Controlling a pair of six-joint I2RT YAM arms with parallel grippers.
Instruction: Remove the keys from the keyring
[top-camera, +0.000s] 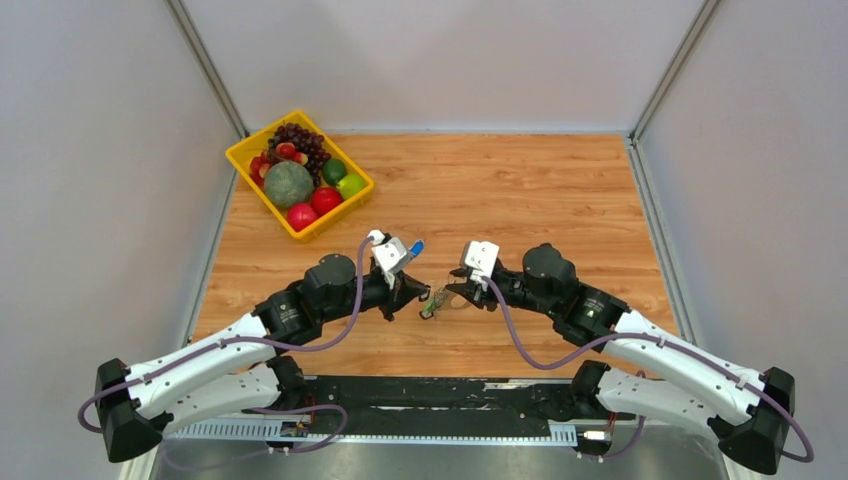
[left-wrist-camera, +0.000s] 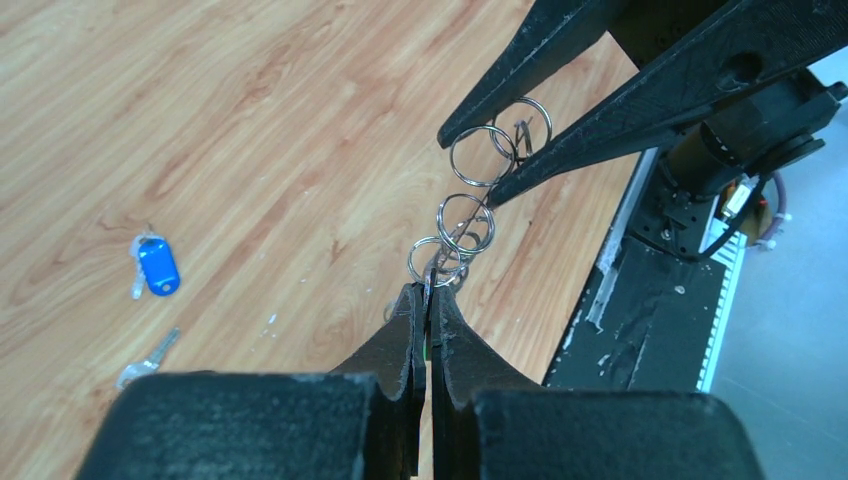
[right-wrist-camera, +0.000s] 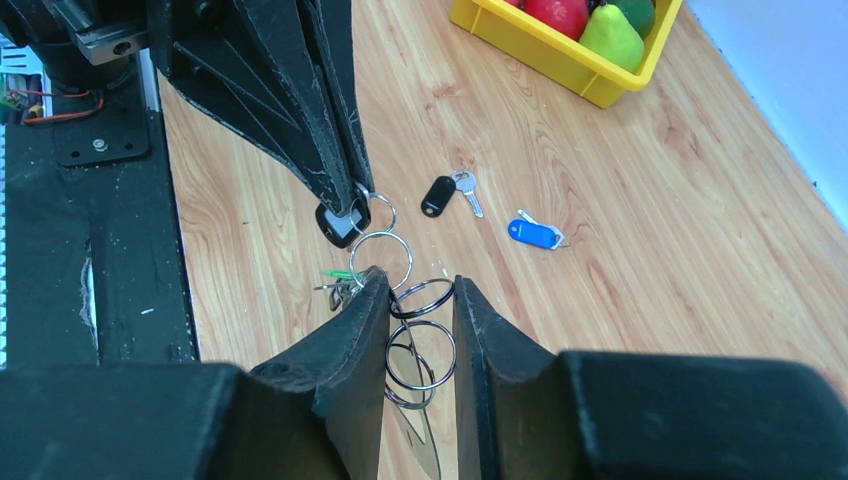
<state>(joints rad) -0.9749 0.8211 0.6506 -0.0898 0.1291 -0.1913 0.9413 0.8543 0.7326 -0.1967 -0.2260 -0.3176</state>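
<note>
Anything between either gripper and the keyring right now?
Nothing visible. Left gripper is shut on one end of the keyring chain; right gripper holds the other end between its fingers. The blue-tag key and black-tag key lie loose on the table, off to the side.

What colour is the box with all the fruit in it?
The box is yellow, clearest in the top external view.
</note>
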